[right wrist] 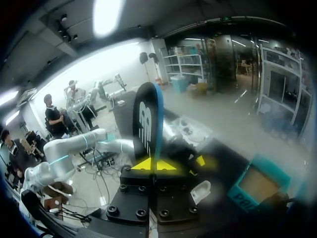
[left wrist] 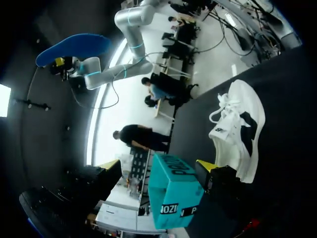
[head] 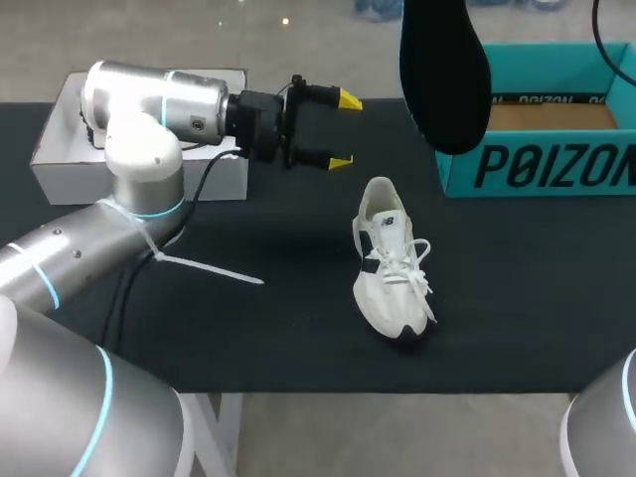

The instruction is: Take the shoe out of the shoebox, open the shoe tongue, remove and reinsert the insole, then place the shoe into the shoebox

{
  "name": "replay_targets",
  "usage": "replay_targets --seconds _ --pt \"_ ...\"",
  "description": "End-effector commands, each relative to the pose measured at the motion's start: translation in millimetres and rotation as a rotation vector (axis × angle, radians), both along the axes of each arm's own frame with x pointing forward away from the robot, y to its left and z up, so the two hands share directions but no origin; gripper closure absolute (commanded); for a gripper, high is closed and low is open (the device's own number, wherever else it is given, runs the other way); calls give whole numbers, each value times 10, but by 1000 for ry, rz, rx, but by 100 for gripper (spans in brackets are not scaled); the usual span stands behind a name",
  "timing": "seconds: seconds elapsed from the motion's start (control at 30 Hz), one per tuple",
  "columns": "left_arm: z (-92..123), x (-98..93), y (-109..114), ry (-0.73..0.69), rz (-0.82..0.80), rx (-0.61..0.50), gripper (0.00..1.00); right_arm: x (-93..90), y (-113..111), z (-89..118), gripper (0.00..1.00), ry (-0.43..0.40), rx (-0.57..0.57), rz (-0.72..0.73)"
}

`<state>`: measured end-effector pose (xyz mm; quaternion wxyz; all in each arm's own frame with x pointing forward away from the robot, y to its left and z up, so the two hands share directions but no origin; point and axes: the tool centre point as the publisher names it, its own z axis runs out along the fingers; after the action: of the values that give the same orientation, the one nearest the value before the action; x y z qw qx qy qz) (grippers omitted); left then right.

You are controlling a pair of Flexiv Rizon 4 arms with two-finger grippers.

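Observation:
The white shoe (head: pixel 392 264) lies on the black table, toe toward the front edge; it also shows in the left wrist view as the shoe (left wrist: pixel 239 133) and in the right wrist view as the shoe (right wrist: pixel 200 191). My right gripper (right wrist: pixel 153 165) is shut on the heel end of the dark insole (right wrist: pixel 148 118), which stands up from its fingers. The insole (head: pixel 443 76) hangs high over the table beside the teal shoebox (head: pixel 542 124). Its blue underside (left wrist: pixel 74 47) shows in the left wrist view. My left gripper (head: pixel 343 131) is open and empty, behind and left of the shoe.
A white box (head: pixel 60 149) stands at the back left, behind my left arm. A white cable tie (head: pixel 209 270) is fastened round my left arm, its tail sticking out over the table. The shoebox (left wrist: pixel 173 191) is open on top.

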<state>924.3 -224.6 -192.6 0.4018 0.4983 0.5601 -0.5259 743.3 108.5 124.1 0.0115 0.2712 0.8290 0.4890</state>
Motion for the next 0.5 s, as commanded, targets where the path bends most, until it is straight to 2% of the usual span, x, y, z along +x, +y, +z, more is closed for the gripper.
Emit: replay_targets --seconds 0.03,0.3,0.5 --pt "246 -213 -243 -215 54 25 0 18 10 0 100 2 -1 1" --pt "380 -411 -532 -354 86 -27 0 18 10 0 100 2 -1 1" --pt "393 -441 -590 -365 73 -84 0 18 10 0 100 2 -1 1"
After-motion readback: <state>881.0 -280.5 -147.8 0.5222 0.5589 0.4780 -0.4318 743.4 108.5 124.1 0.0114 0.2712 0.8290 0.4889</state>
